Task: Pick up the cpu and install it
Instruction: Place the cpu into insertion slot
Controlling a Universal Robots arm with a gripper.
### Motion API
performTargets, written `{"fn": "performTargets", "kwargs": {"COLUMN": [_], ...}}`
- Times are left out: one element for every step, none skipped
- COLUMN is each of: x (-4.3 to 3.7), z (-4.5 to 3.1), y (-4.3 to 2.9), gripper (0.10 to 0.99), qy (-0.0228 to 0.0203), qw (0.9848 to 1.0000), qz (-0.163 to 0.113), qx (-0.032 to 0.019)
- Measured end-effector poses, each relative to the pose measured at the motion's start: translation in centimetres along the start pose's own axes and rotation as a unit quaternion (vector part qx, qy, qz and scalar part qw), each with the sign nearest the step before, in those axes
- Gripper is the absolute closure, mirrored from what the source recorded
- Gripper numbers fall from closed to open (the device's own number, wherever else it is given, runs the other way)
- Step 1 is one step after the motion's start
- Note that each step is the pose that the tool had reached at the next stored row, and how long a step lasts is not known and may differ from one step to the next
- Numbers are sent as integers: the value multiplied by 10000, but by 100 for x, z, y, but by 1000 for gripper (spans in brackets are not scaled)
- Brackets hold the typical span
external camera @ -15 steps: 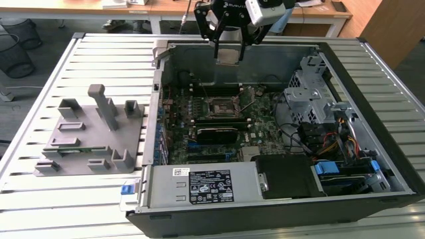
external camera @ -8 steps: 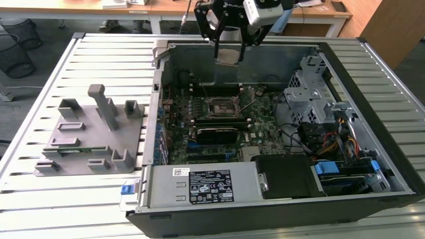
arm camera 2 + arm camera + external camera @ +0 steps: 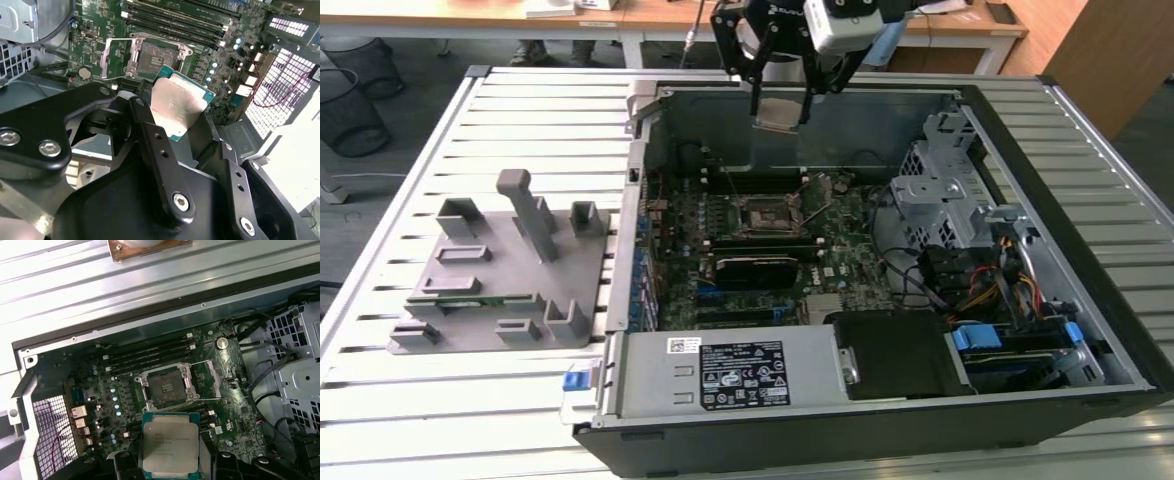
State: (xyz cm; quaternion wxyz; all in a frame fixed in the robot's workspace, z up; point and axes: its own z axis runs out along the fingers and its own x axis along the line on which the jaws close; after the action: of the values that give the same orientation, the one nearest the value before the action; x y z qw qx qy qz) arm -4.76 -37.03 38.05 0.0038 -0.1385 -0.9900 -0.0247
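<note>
Grey plastic fixture (image 3: 500, 270) beside open computer case (image 3: 854, 445)

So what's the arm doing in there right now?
The gripper holds the cpu clamped between its fingers, up in the air over the open computer case. The cpu is not yet installed. The socket on the motherboard lies open and empty. The grey fixture stands on the table at the exterior view's left.
</note>
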Motion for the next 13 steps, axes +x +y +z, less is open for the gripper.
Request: {"fn": "performTargets", "kwargs": {"x": [0, 0, 0, 0, 0, 0, 0, 0, 0, 0, 0, 0, 0], "z": [1, 1, 1, 1, 2, 2, 2, 2, 2, 3, 3, 3, 3], "y": [0, 0, 0, 0, 0, 0, 0, 0, 0, 0, 0, 0, 0], "gripper": [549, 549, 549, 549, 549, 549, 549, 549, 549, 549, 549, 549, 549], "qy": [-2, -3, -5, -7, -8, -9, -11, -12, -14, -15, -17, -18, -20], "qw": [10000, 10000, 9999, 9999, 9999, 9998, 9997, 9997, 9996, 9995, 9994, 9993, 9992], "qz": [36, 70, 107, 137, 169, 199, 229, 262, 292, 322, 354, 383, 412], "qx": [-1, -1, -1, -2, -3, -3, -3, -4, -4, -5, -5, -6, -6]}}
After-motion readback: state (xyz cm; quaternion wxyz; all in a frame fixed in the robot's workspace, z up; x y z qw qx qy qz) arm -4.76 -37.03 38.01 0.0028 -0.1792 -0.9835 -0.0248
